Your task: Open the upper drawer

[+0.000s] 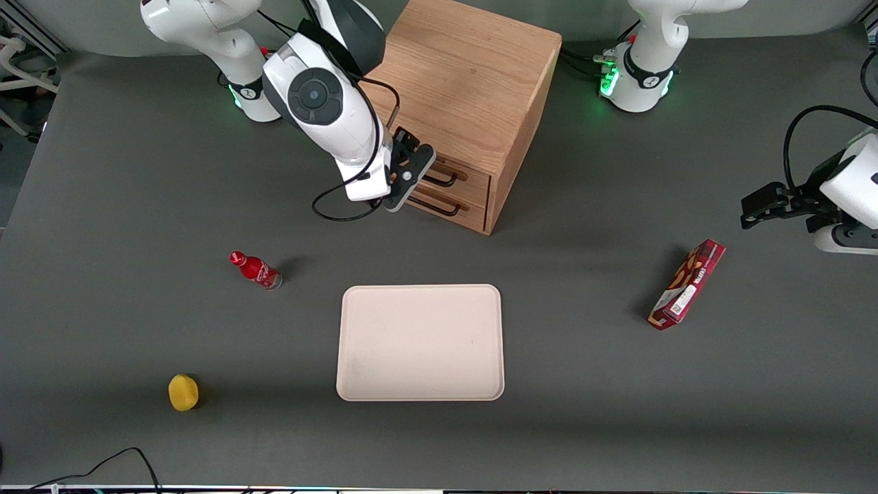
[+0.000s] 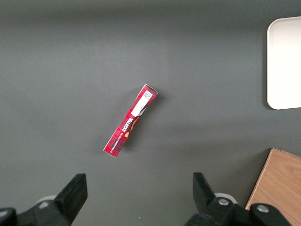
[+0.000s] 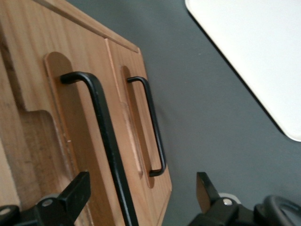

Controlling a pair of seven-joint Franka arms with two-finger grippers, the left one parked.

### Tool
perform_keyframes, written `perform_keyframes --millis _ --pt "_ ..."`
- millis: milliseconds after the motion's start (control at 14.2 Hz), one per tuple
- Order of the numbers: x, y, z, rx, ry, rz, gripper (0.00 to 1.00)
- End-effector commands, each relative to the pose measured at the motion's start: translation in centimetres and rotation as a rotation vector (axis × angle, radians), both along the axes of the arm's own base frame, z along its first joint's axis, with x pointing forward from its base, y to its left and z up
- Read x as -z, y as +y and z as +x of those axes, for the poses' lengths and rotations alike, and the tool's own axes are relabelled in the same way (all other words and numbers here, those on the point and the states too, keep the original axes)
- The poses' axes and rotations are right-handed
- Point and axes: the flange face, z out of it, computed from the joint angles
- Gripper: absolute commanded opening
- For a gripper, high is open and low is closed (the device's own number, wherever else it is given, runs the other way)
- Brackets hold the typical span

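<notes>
The oak cabinet (image 1: 466,89) stands at the back of the table, with its two drawers facing the tray. The upper drawer (image 1: 475,180) has a long black wire handle (image 1: 442,181) and sits flush with the lower drawer (image 1: 472,210). My right gripper (image 1: 417,170) is open, well above the upper drawer's handle. In the right wrist view the upper handle (image 3: 106,136) shows beyond my spread fingers (image 3: 79,189), with no finger touching it, and my gripper (image 3: 141,200) holds nothing. The lower drawer's shorter-looking handle (image 3: 155,127) lies beside it.
A cream tray (image 1: 420,342) lies nearer the front camera than the cabinet; it also shows in the right wrist view (image 3: 254,52). A red bottle (image 1: 255,269) and a yellow fruit (image 1: 183,392) lie toward the working arm's end. A red snack box (image 1: 687,284) lies toward the parked arm's end.
</notes>
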Motion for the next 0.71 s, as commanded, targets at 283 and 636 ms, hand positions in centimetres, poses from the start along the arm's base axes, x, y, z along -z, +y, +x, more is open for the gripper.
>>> perform_keyframes --millis 283,636 --pt "1.5 0.1 0.7 0.002 0.002 0.052 1.0" --pt "2.8 0.2 1.3 0.013 -0.008 0.061 1.0"
